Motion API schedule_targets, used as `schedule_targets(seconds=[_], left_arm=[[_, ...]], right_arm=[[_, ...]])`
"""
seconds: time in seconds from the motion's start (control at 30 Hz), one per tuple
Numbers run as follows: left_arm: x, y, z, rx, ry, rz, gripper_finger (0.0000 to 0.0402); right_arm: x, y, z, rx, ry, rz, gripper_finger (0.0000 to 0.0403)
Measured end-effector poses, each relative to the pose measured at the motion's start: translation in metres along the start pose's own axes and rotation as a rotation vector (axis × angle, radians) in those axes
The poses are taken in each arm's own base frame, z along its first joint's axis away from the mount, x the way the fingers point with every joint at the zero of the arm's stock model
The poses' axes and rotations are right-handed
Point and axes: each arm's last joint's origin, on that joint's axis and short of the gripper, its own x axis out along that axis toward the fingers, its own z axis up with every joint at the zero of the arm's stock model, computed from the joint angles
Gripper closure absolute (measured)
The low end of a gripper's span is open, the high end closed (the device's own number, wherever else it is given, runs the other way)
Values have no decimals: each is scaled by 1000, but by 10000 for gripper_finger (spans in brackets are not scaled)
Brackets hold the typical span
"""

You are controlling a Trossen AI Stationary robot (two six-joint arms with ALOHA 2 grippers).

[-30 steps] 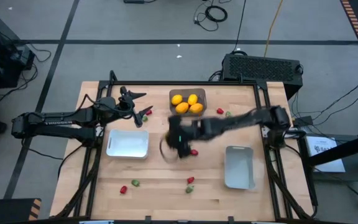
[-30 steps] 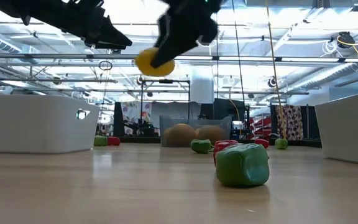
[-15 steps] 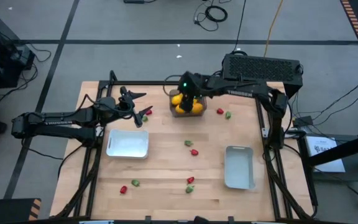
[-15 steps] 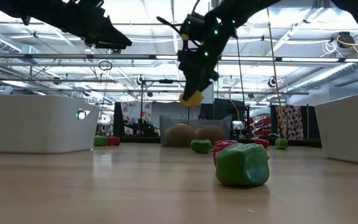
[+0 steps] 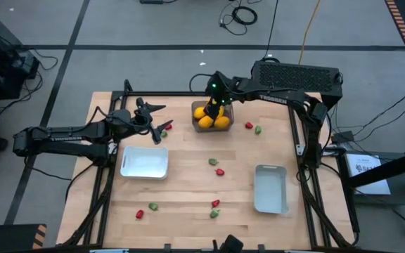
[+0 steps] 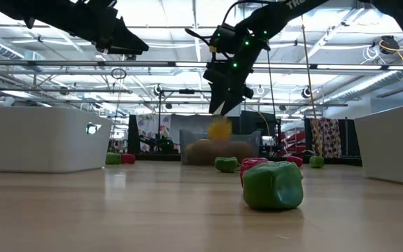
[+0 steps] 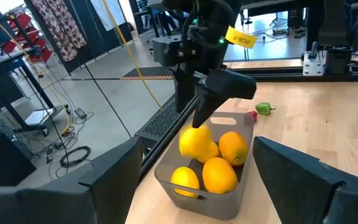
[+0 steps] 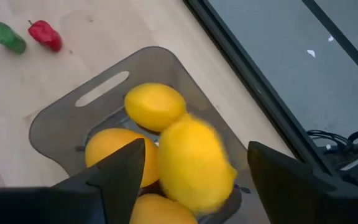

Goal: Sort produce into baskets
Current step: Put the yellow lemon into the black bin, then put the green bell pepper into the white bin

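Your left gripper (image 5: 151,112) hangs over the table's (image 5: 188,190) far-left part, fingers spread, nothing between them. Just beside its tips sits a small red piece (image 5: 166,126) with a green one next to it.

Nearer you on the left, a pale white basket (image 5: 144,162) sits below that arm. A red and green pair (image 5: 145,211) lies near the table's front-left.

Centre: another red and green pair (image 5: 216,166) mid-table, and a third pair (image 5: 215,208) closer to the front edge.

Far centre: the dark grey translucent basket (image 7: 229,125) holds yellow and orange citrus fruits (image 5: 211,121). Your right gripper (image 5: 216,98) is directly above it, fingers apart. A yellow lemon (image 7: 196,142) is just under the fingertips, clear of both fingers and blurred in the right wrist view (image 8: 194,165); it is above the other fruits in the basket. I can't tell whether it is touching them.

Right of that basket: a red piece (image 5: 249,126) and a green piece (image 5: 258,130) side by side on the wood. The second pale basket (image 5: 271,187) sits on the right side of the table.
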Motion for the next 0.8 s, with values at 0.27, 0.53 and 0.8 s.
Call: schedule_targets(seconds=[0.27, 0.53, 0.8], left_arm=[[0, 0, 0, 0, 0, -1, 91], [0, 0, 0, 1, 0, -1, 91], [0, 0, 0, 1, 0, -8, 91]], right_arm=[[0, 1, 1, 13, -15, 5, 124], [-29, 3, -7, 48, 77, 118, 124], [-91, 18, -32, 81, 260, 171, 124]])
